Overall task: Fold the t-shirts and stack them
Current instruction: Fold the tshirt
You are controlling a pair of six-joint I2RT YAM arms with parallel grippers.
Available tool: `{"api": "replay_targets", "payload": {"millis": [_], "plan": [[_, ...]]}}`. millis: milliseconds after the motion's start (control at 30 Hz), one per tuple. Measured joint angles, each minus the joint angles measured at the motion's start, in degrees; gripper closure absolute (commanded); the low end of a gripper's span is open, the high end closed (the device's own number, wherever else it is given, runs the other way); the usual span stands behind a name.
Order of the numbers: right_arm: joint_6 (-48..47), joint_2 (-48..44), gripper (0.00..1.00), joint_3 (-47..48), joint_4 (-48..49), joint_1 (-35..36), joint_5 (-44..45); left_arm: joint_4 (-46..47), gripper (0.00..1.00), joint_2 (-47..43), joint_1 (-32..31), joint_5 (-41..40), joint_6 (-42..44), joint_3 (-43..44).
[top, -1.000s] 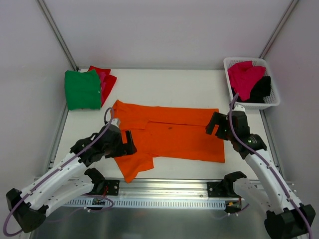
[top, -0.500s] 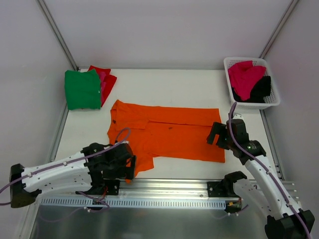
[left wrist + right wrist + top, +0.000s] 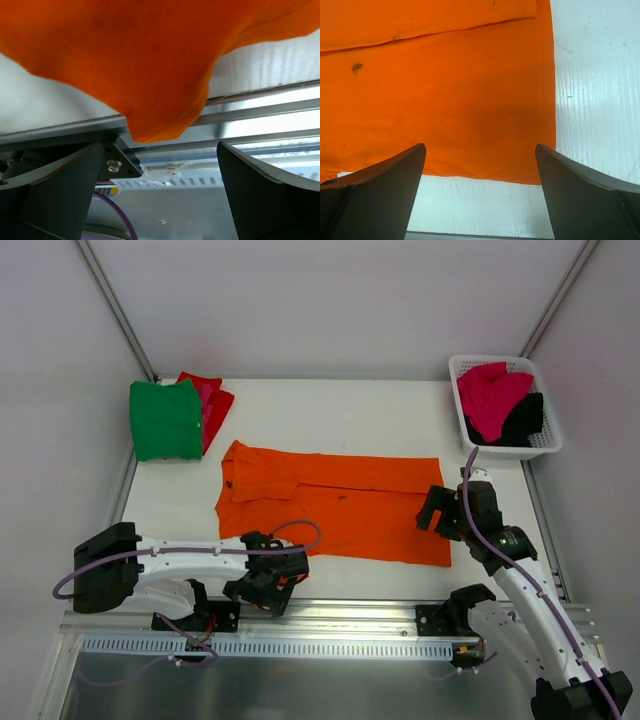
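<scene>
Orange cloth sags over the counter's [image 3: 380,420] front edge below the left hand [image 3: 160,144], whose fingers are spread wide and grip nothing. The hand sits low at the near edge, its arm stretched flat along the metal rail [image 3: 260,105]. The right hand [image 3: 480,145], fingers equally wide apart, hovers over the near right corner of the orange t-shirt [image 3: 340,505]. The shirt lies spread across the counter's middle, its near left sleeve hidden from above by the left hand. At the far left, a folded green t-shirt [image 3: 165,420] covers most of a red t-shirt [image 3: 215,400]. In the white basket [image 3: 545,445], far right, a magenta-pink t-shirt [image 3: 490,395] partly hides a black t-shirt [image 3: 525,420].
</scene>
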Motion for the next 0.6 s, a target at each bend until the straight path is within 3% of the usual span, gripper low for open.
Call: {"api": "replay_targets", "payload": {"millis": [333, 600], "plan": [[-0.1, 0.5, 0.11, -0.4, 0.0, 0.0, 0.0, 5.3, 0.01, 6.6, 0.0, -2.8, 9.9, 3.8], [-0.2, 1.1, 0.21, -0.5, 0.0, 0.0, 0.2, 5.8, 0.03, 7.6, 0.0, -3.0, 11.8, 4.3]]}}
